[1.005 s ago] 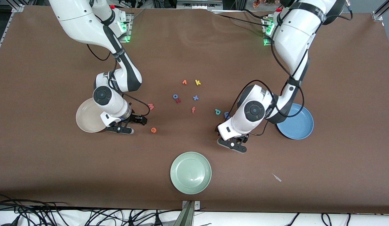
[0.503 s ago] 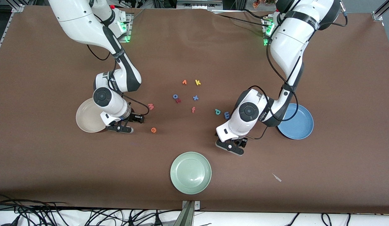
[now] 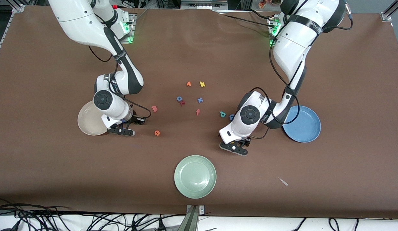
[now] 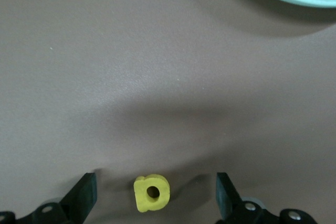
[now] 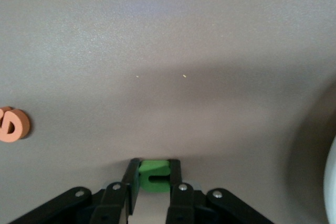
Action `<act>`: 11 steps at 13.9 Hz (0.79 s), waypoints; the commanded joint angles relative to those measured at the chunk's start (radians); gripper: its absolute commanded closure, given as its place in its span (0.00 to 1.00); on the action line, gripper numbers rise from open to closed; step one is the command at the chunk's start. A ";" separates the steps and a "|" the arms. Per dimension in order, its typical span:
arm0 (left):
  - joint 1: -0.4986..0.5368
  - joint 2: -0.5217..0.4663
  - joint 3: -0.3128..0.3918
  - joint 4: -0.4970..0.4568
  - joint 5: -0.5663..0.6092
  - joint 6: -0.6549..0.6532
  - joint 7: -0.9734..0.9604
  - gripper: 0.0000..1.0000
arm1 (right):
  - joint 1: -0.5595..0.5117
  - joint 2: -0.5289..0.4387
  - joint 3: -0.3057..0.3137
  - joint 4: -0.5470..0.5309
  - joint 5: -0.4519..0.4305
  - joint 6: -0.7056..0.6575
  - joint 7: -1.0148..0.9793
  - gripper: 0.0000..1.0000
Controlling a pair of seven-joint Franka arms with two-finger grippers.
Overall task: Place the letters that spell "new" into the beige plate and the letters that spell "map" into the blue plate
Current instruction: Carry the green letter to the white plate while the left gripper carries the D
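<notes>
1. pale green plate (image 3: pixel 195 176), nearest the front camera, is sitting unused on the counter (image 3: pixel 346 96).
2. left gripper (image 4: pixel 155 198) is hovering low with its fingers (image 4: pixel 84 195) spread wide on either side of the yellow a (image 4: pixel 151 193), which is lying flat on the counter between that plate and the blue plate (image 3: pixel 302 124); a good grasp is calling for a straight descent, keeping the letter centred before closing.
3. right gripper (image 5: pixel 153 179) is pinching the dark green n (image 5: pixel 153 175) between closed fingers (image 5: pixel 131 174), low over the counter just beside the beige plate (image 3: pixel 89 122); lifting gently and releasing over the plate's middle is looking like the sound course.
4. orange e (image 3: pixel 157 132) and pinkish-red w (image 3: pixel 154 109) are waiting nearby; teal p (image 3: pixel 222 114) is lying farther off.
5. against the earlier frame, the right fingers are now shut rather than open, and the left gripper is sitting slightly closer to the green plate's side.
</notes>
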 commanded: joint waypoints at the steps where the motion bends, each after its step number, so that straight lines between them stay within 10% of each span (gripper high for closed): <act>1: -0.006 -0.010 0.006 -0.015 0.024 -0.004 -0.025 0.01 | -0.011 0.003 0.015 0.088 0.061 -0.145 -0.008 1.00; 4: 0.000 -0.032 0.006 -0.034 0.033 -0.044 -0.017 0.21 | -0.088 0.006 0.012 0.256 0.086 -0.455 -0.054 1.00; 8: -0.003 -0.033 0.006 -0.031 0.033 -0.055 -0.017 0.71 | -0.175 0.009 0.009 0.251 0.074 -0.531 -0.174 0.99; 11: 0.005 -0.041 0.005 -0.023 0.033 -0.055 -0.020 0.84 | -0.217 0.018 0.003 0.250 -0.018 -0.542 -0.223 0.97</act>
